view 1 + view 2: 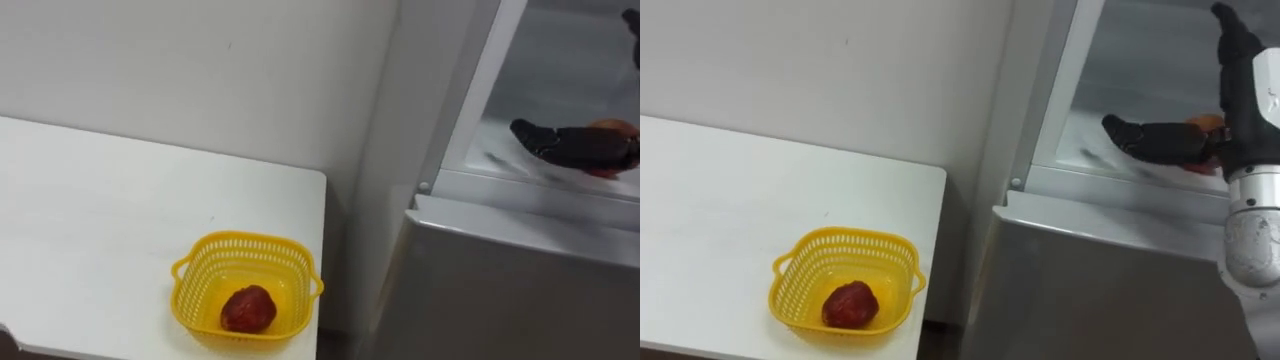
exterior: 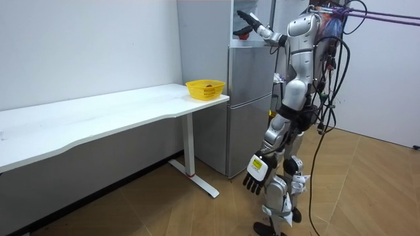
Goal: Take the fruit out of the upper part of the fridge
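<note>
Though half-hidden, fruit behind hand (right)

Both eye views looked down from the robot's head, close upon the fridge and the yellow basket left of it. The room view stood farther off, facing the fridge and sharing both.

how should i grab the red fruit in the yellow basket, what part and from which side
Come straight down from above. The red fruit lies low on the floor of the yellow basket, whose walls rise all around it and block a sideways reach, while the top is open. Close the fingers across its rounded middle, probably the widest part.
</note>
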Tool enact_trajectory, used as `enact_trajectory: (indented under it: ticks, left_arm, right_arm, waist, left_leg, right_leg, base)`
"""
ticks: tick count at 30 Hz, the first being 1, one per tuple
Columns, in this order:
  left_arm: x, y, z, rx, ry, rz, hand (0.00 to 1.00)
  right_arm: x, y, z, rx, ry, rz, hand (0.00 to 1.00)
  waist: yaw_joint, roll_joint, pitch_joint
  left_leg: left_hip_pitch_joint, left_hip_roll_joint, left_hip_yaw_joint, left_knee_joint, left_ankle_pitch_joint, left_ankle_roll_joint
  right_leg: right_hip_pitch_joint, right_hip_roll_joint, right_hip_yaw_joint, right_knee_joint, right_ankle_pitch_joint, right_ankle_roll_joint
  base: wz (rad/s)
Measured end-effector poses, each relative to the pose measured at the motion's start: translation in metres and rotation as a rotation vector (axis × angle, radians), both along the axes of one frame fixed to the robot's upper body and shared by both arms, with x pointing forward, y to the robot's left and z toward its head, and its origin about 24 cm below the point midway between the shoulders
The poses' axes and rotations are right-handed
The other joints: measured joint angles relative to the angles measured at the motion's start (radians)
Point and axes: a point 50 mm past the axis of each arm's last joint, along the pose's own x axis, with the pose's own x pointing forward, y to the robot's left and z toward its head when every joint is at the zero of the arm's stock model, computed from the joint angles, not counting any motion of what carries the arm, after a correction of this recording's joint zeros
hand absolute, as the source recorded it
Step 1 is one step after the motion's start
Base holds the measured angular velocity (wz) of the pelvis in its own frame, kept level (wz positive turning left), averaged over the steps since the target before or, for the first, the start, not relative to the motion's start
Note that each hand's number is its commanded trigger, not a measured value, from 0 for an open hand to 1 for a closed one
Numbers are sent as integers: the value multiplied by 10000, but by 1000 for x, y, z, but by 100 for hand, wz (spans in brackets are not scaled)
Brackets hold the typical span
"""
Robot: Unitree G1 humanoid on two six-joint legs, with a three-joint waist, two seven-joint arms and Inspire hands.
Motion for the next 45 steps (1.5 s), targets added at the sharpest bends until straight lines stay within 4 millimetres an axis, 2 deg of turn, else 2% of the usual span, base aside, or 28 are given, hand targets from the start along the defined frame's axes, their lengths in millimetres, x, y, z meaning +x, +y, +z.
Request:
enact_trajectory:
  ticks: [14,18,24,40,45]
  left_arm:
    - [-4,1,0,51,190,76,0]
    - [-4,1,0,69,188,79,0]
    - [2,1,2,161,-64,23,0]
    - [5,2,4,195,-279,-54,0]
    - [2,2,3,216,-169,-22,0]
  right_arm:
    - [2,-6,-9,135,430,-206,0]
    - [2,-7,-10,142,507,-308,0]
    - [3,-12,-16,198,704,-546,0]
    - [1,-17,-12,-21,667,-779,0]
    - [1,-23,-19,58,1119,-959,0]
  waist:
    - [-50,60,37]
    - [-59,111,9]
    - [-40,69,-27]
    - [-88,61,-39]
    - [-113,64,-61]
  left_leg:
    - [-138,-2,-183,40,-2,1]
    - [-145,-7,-175,40,-1,-1]
    - [-135,-6,-149,40,2,-2]
    - [-133,-2,-146,64,8,-10]
    - [-157,-2,-178,118,6,-11]
  right_leg:
    - [-38,-9,-43,-15,0,0]
    - [-36,0,-50,-10,0,1]
    - [-31,1,-27,0,0,1]
    - [-19,7,-43,2,0,0]
    - [-30,9,-43,-9,0,0]
  base:
    - [2]
    - [0]
    - [0]
    - [0]
    - [0]
